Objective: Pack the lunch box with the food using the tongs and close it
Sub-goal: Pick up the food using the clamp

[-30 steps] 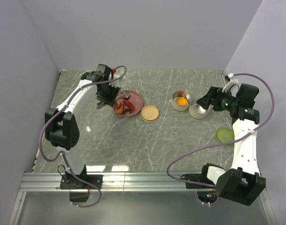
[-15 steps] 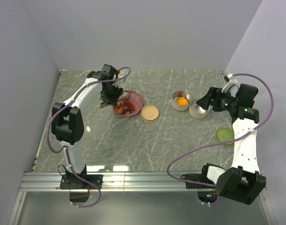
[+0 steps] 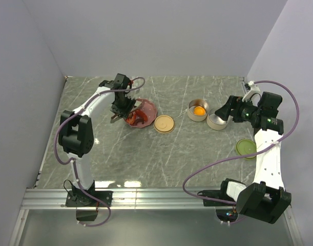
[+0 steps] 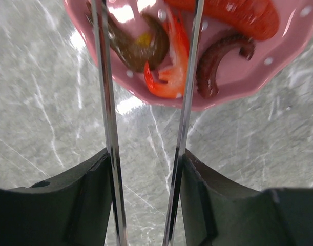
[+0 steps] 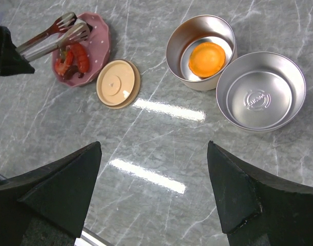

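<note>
Left gripper (image 4: pixel 146 174), clamped on the tongs (image 4: pixel 107 102), has moved lower. The tong tips now spread above the pink plate (image 4: pixel 279 56), straddling the food (image 4: pixel 169 77). Pick-up likely next. Round orange piece (image 5: pixel 206 55) sits in a tin (image 5: pixel 170 48). Right gripper (image 5: pixel 153 154) gapes, empty.

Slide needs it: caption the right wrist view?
Open right gripper facing an empty tin and orange food in a second tin.

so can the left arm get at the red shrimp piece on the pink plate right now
Probably yes: the left tool grips the tongs, whose arms flank the shrimp piece on the pink plate, with nothing visible blocking them.
</note>
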Action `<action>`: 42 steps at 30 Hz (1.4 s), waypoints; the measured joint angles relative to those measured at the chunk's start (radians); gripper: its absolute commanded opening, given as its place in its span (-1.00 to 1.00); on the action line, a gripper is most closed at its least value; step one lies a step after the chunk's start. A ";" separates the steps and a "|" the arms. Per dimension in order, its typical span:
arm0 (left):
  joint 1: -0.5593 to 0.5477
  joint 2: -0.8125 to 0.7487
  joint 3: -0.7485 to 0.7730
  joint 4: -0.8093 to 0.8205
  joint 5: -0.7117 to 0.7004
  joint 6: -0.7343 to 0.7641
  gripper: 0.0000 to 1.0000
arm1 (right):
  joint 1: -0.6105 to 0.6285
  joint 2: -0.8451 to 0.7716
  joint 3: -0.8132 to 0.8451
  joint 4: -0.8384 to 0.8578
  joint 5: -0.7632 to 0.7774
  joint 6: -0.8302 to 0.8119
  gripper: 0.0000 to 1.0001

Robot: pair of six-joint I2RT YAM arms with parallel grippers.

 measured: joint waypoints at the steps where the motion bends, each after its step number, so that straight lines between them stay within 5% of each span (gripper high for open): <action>1: 0.000 -0.002 -0.016 0.004 -0.002 0.000 0.08 | 0.000 0.000 0.000 0.000 0.000 -0.002 0.81; 15: 0.000 -0.015 -0.064 0.006 -0.014 -0.021 0.00 | 0.000 0.000 0.000 -0.001 0.003 -0.002 0.80; 42: -0.004 0.007 0.177 -0.123 -0.010 0.053 -0.55 | 0.000 -0.002 0.000 -0.002 0.005 -0.003 0.79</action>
